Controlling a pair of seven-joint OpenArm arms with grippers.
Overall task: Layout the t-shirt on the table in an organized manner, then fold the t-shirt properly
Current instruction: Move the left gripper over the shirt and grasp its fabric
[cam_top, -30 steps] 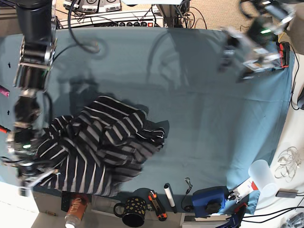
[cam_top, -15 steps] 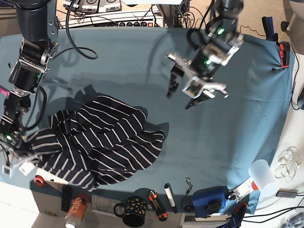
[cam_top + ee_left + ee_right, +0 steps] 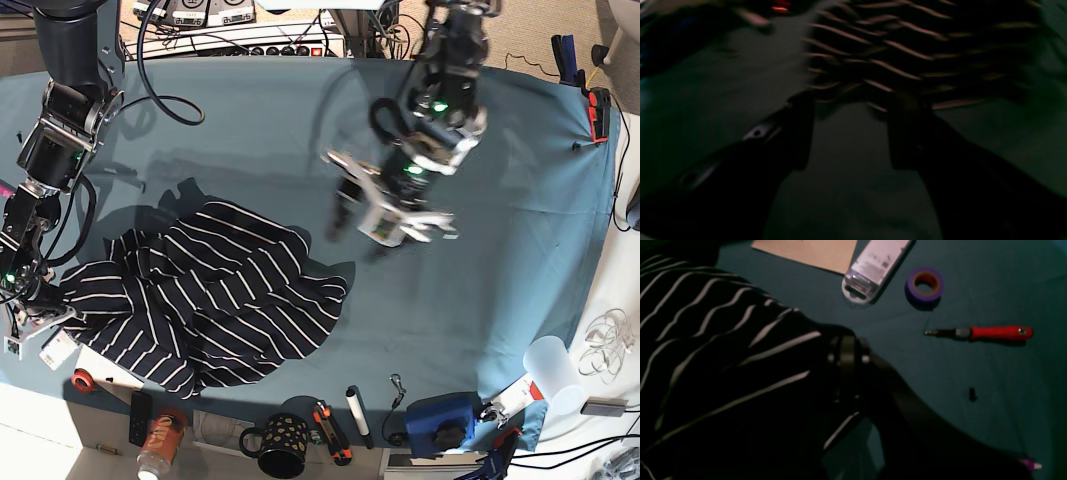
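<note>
No lettering on the white package (image 3: 873, 270) is readable beside the t-shirt (image 3: 210, 300).

A robotics lab or workshop: two robot arms (image 3: 60, 110) over a teal cloth-covered desk (image 3: 500, 260), power strips (image 3: 270, 40) and cables behind it, a red screwdriver (image 3: 987, 333), tape roll (image 3: 924, 285) and mug (image 3: 275, 445) along its edges.

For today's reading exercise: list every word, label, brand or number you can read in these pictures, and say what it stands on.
None can be read.
White plastic blister pack: its printed label is too blurred to read.
Orange drinks can: its markings are too small to read.
</note>
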